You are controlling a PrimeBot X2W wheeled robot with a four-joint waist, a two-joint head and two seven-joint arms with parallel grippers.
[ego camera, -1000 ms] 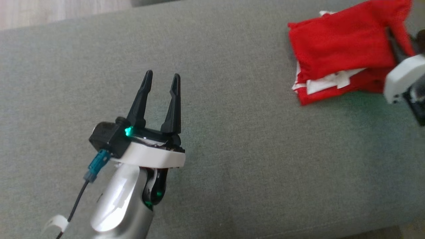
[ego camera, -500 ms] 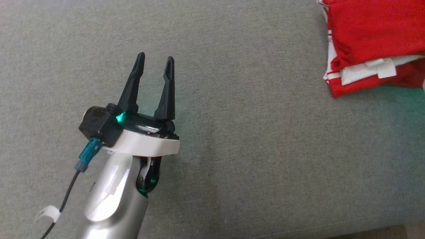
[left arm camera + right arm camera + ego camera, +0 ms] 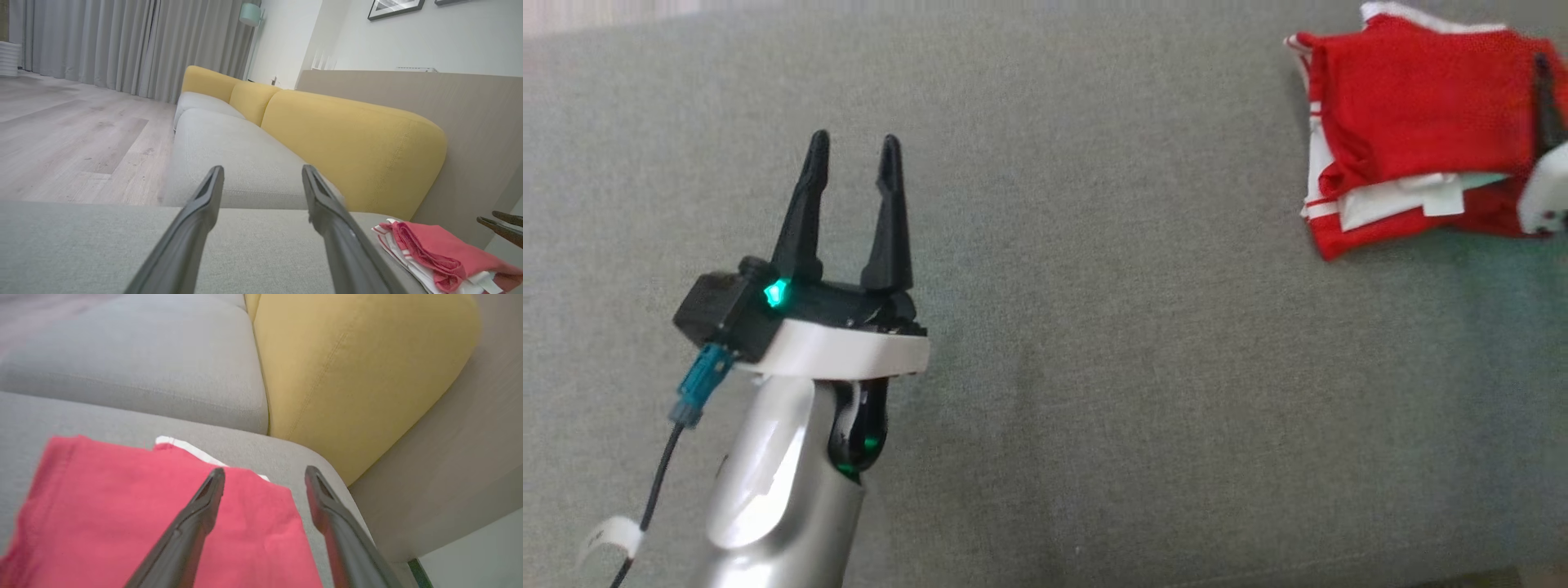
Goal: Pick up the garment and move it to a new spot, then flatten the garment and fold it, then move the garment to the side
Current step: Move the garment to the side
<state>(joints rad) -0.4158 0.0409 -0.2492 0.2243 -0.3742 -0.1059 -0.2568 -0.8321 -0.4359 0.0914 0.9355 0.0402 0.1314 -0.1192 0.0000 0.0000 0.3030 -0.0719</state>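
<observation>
The garment (image 3: 1413, 131) is red with white trim, folded into a thick stack at the far right of the grey cushion. It also shows in the left wrist view as a folded garment (image 3: 433, 253) and under my right fingers as the garment (image 3: 122, 514). My right gripper (image 3: 263, 475) hovers open just above its right edge, with nothing between the fingers; one dark fingertip (image 3: 1543, 98) and the white wrist show at the head view's right edge. My left gripper (image 3: 854, 147) is open and empty over bare cushion, well left of the garment.
The grey cushion (image 3: 1094, 327) stretches wide between the two arms. Behind it runs a sofa with yellow backrests (image 3: 347, 143) and a wooden panel (image 3: 470, 122). The cushion's rounded corner (image 3: 327, 465) lies just past the garment; wood floor (image 3: 61, 134) lies beyond.
My right gripper has opened and let go of the garment, which now lies flat in its stack. The head camera shifted, so the picture slid; my left arm moved a little sideways.
</observation>
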